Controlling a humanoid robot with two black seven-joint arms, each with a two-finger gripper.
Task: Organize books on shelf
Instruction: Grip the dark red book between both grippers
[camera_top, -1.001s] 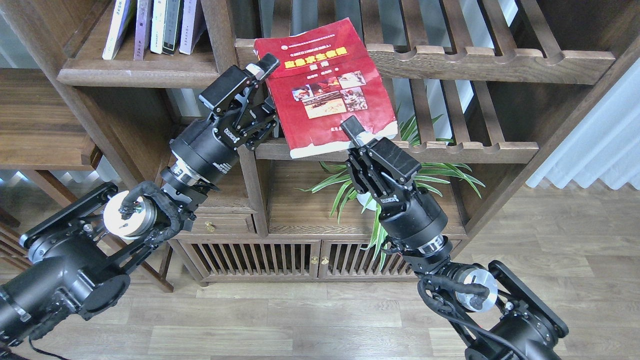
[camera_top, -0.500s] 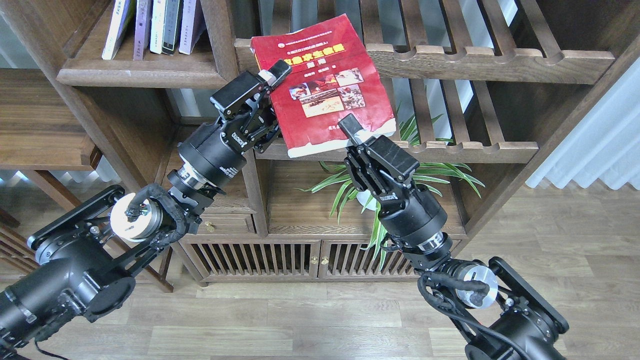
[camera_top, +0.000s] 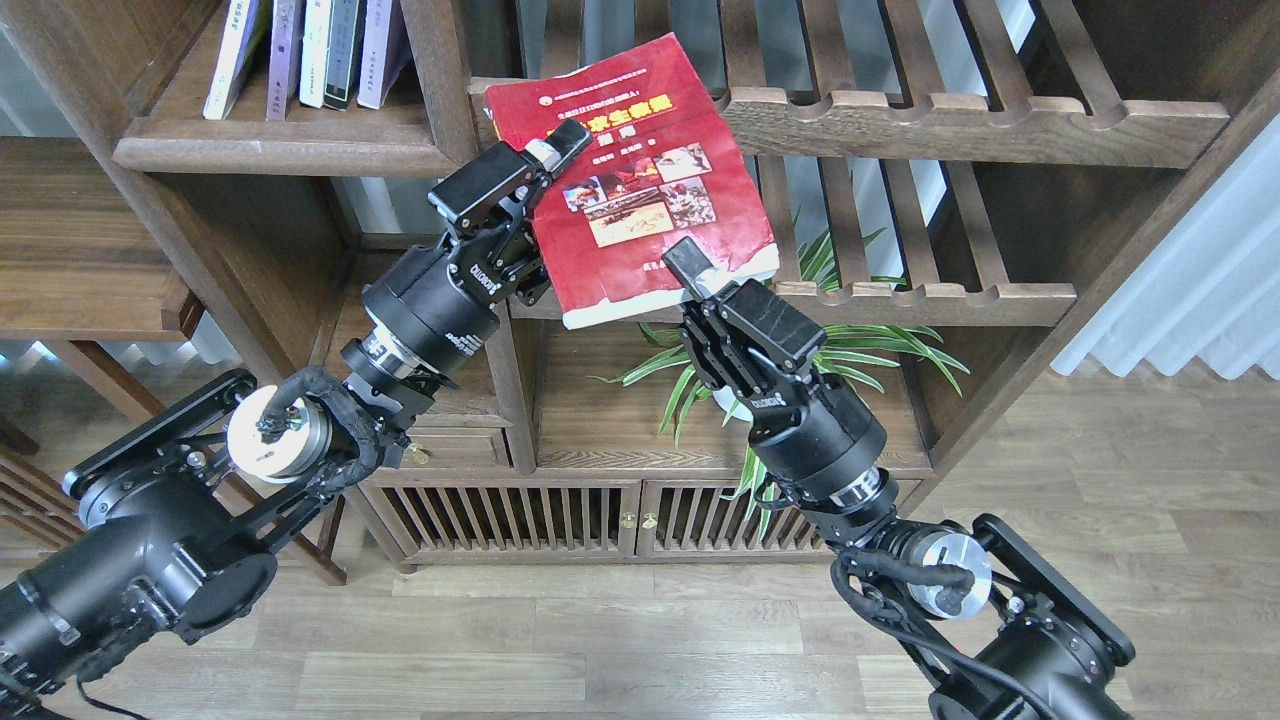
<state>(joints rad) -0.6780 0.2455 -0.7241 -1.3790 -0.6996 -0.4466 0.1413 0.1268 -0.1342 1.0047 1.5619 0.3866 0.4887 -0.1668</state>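
The red book with small photos (camera_top: 640, 190) is held tilted in front of the bookcase, between the slatted racks. My left gripper (camera_top: 548, 165) is open at its left edge, with one finger lying on the cover. My right gripper (camera_top: 693, 272) is shut on its lower edge near the bottom right corner. The solid dark-brown shelf (camera_top: 280, 152) is at the upper left, and several thin books (camera_top: 310, 50) stand on it. The maroon and yellow-green books are out of view.
Slatted racks with notched rails (camera_top: 960, 115) fill the bookcase's right half, with a lower one (camera_top: 930, 293) behind the book. A potted green plant (camera_top: 850, 345) sits below my right gripper. A low cabinet with slatted doors (camera_top: 560, 515) stands on the wooden floor. A white curtain (camera_top: 1200, 270) hangs at the right.
The red book has shifted a little left and turned counter-clockwise. My left gripper has moved slightly right, over its left edge. My right gripper has moved slightly left with the book.
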